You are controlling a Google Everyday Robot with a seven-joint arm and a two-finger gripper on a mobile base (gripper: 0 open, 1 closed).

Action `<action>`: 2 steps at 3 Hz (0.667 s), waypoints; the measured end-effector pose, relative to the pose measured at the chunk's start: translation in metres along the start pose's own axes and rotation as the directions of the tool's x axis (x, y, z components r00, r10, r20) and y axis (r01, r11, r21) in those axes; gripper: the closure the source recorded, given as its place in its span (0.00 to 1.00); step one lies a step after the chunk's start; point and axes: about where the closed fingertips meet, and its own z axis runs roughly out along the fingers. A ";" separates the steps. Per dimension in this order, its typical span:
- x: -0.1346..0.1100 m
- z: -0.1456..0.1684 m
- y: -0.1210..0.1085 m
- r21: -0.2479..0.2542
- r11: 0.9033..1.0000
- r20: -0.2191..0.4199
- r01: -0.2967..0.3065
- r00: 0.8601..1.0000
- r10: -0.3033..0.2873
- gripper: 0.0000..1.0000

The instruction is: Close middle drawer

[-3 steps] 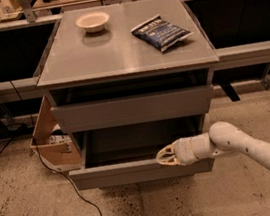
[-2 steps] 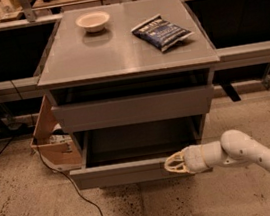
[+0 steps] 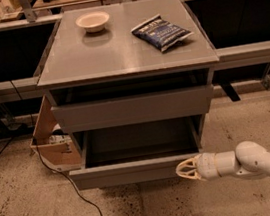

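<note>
The middle drawer (image 3: 129, 172) is pulled far out of the grey cabinet (image 3: 127, 55); its plain flat front faces me and the inside looks empty. Above it, another grey drawer front (image 3: 132, 109) sits nearly flush. My gripper (image 3: 183, 170), on a white arm coming in from the lower right, is at the right end of the open drawer's front, low on it. Its fingers are drawn together, holding nothing. I cannot tell whether it touches the front.
A white bowl (image 3: 93, 21) and a blue snack bag (image 3: 161, 32) lie on the cabinet top. An open cardboard box (image 3: 54, 142) stands at the cabinet's left, with a black cable (image 3: 83, 198) trailing across the speckled floor. Dark benches flank both sides.
My gripper has moved right and down along the drawer front, toward its right end. The drawer itself has not visibly moved.
</note>
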 end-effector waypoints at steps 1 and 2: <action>0.004 -0.001 0.001 0.006 1.000 -0.001 -0.004 1.000 0.004 1.00; 0.009 -0.001 0.003 0.026 0.999 0.021 -0.025 0.999 0.025 1.00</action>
